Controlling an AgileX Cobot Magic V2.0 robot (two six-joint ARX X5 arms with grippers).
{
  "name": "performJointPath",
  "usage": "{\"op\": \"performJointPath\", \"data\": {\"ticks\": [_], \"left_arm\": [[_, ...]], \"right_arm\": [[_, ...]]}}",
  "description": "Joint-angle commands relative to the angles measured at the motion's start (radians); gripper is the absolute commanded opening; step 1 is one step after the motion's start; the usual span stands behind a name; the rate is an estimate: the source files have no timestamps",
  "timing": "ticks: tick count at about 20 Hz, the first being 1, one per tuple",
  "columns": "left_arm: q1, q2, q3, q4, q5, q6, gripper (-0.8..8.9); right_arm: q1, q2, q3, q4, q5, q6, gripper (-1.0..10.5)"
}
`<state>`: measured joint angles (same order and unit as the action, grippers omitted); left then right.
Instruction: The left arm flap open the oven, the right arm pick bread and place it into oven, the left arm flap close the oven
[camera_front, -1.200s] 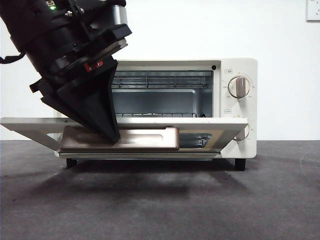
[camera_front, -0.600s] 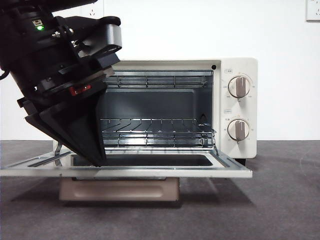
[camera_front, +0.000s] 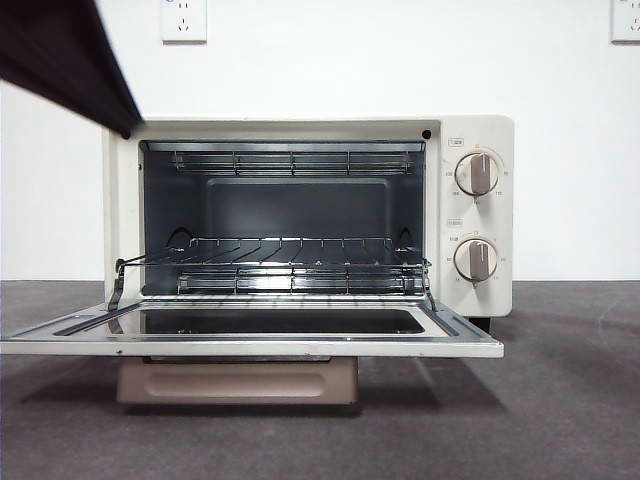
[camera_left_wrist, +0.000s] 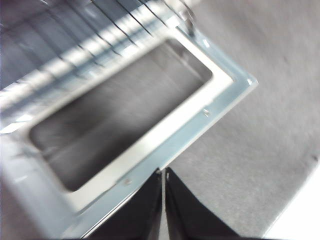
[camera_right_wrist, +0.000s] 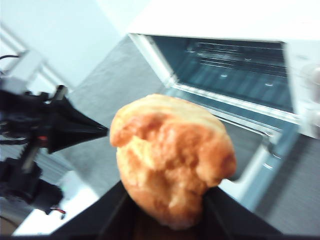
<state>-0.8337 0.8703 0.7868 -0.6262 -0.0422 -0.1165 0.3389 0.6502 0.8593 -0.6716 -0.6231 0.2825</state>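
The cream oven (camera_front: 470, 130) stands open, its door (camera_front: 250, 346) lying flat with the tan handle (camera_front: 237, 382) hanging below the front edge. The wire rack (camera_front: 290, 265) inside is bare. My left gripper (camera_left_wrist: 163, 173) is shut and is well above the door, moving up and away from it; the front view catches the left arm only as a dark wedge (camera_front: 70, 60) at the top left corner. The golden-brown bread (camera_right_wrist: 170, 150) is raised in the air in front of the open oven (camera_right_wrist: 235, 60), with my right gripper (camera_right_wrist: 167, 205) shut on it. The left gripper (camera_right_wrist: 75, 131) shows off to one side there.
Two beige knobs (camera_front: 477, 173) sit on the oven's right panel. A white wall with sockets (camera_front: 183, 18) stands behind. Dark grey table surface (camera_front: 560, 400) stretches in front of and to the right of the oven.
The left gripper pushed the door down from half open to flat, then lifted off it and withdrew up to the top left corner of the front view.
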Motion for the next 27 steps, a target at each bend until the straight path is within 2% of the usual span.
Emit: {"op": "performJointPath", "data": {"ticks": [1,5,10,15,19,24,27], "left_arm": [[-0.006,-0.085,0.028,-0.064,-0.052,-0.033,0.16],[-0.002,-0.234,0.073,-0.195,-0.155,-0.057,0.16],[-0.002,-0.400,0.073,-0.271,-0.167,-0.124,0.16],[-0.002,-0.499,0.073,-0.271,-0.167,-0.192,0.16],[-0.003,-0.506,0.073,-0.271,-0.163,-0.235,0.20],[-0.002,-0.506,0.073,-0.274,-0.159,-0.240,0.20],[-0.002,-0.506,0.073,-0.273,-0.159,-0.240,0.20]], "right_arm": [[0.069,0.087,0.005,0.066,0.048,0.058,1.4],[0.222,0.256,0.005,0.188,0.188,0.058,1.4],[0.324,0.482,0.005,0.373,0.298,0.075,1.4],[0.333,0.679,0.005,0.631,0.326,0.185,1.4],[0.333,0.797,0.006,0.787,0.416,0.294,1.4],[0.332,0.912,0.006,0.947,0.455,0.369,1.4],[0.331,0.949,0.006,1.016,0.520,0.423,1.4]]}}
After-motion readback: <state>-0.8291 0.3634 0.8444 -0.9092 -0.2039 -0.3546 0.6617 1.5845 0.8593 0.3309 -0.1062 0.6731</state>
